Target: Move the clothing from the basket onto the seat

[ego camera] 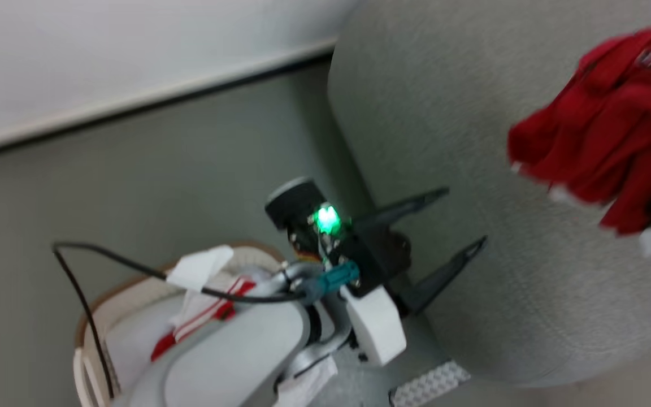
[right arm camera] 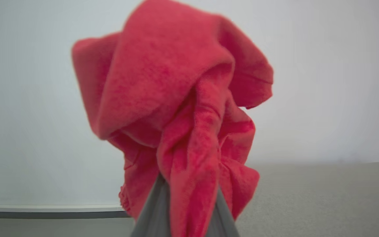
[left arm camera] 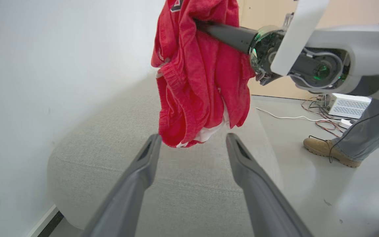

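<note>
Right gripper: clenched on soft bright-red garment above large grey woven seat.
Left gripper: spread, empty — at seat's edge.
Risk: folds seemingly wrap the gripper — release may snag.

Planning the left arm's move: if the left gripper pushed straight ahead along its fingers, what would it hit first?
Likely the clothing, hanging straight ahead of the left gripper above the seat; depth is unclear, so it might pass beneath.

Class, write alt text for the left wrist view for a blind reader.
A red garment hangs from the right gripper over a grey seat. The open left gripper points toward it; a person's boot shows at right.
</note>
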Robot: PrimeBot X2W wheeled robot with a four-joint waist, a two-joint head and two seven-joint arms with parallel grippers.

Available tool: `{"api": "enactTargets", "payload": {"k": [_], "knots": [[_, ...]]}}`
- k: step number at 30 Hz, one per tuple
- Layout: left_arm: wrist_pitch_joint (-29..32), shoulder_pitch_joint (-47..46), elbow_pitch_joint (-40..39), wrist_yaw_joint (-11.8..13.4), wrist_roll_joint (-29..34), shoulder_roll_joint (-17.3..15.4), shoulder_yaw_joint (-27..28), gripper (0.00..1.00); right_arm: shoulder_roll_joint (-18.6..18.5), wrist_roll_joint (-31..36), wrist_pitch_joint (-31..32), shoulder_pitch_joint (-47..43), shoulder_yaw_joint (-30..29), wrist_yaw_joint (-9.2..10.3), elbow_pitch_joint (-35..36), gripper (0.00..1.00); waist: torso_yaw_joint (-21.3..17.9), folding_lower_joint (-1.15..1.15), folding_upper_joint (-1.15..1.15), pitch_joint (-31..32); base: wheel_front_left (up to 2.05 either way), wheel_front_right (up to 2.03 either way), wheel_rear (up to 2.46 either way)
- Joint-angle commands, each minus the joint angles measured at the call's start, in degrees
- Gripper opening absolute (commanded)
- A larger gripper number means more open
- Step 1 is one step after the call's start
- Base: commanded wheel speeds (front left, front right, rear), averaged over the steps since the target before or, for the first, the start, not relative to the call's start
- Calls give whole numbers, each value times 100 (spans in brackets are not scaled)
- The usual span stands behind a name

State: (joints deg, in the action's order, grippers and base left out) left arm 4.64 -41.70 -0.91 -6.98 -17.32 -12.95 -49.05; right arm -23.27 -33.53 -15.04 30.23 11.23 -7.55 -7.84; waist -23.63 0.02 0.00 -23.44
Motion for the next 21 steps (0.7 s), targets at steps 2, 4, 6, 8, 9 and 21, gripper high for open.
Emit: {"api": "enactTargets", "payload": {"k": [2, 4, 6, 8, 9, 21], "knots": [[70, -485, -81, -26, 127, -71, -20, 100, -209, 34, 9, 603, -333, 13, -240, 0, 567, -2, 0, -1456, 0, 0, 0], [75, -820, -98, -41, 153, -123, -59, 100, -318, -22, 76, 1083, -621, 12, -537, 0, 671, -2, 0, -1759, 0, 0, 0], [77, -1114, -113, -36, 176, -178, -62, 100, -530, 55, 177, 1610, -886, 12, -889, 0, 757, -2, 0, -2011, 0, 0, 0], [44, -1314, -131, -41, 166, -148, -57, 100, -753, 126, 246, 2132, -1177, 13, -1274, 0, 874, -2, 0, -2219, 0, 0, 0], [26, -1393, -139, -42, 159, -134, -53, 100, -841, 149, 285, 2393, -1313, 13, -1468, 0, 931, -2, 0, -2303, 0, 0, 0], [-161, -1337, -210, 88, 56, -236, 6, 100, -1097, 977, 155, 3590, -2626, 13, -4032, 0, 1483, -2, 0, -2743, 0, 0, 0]]}}
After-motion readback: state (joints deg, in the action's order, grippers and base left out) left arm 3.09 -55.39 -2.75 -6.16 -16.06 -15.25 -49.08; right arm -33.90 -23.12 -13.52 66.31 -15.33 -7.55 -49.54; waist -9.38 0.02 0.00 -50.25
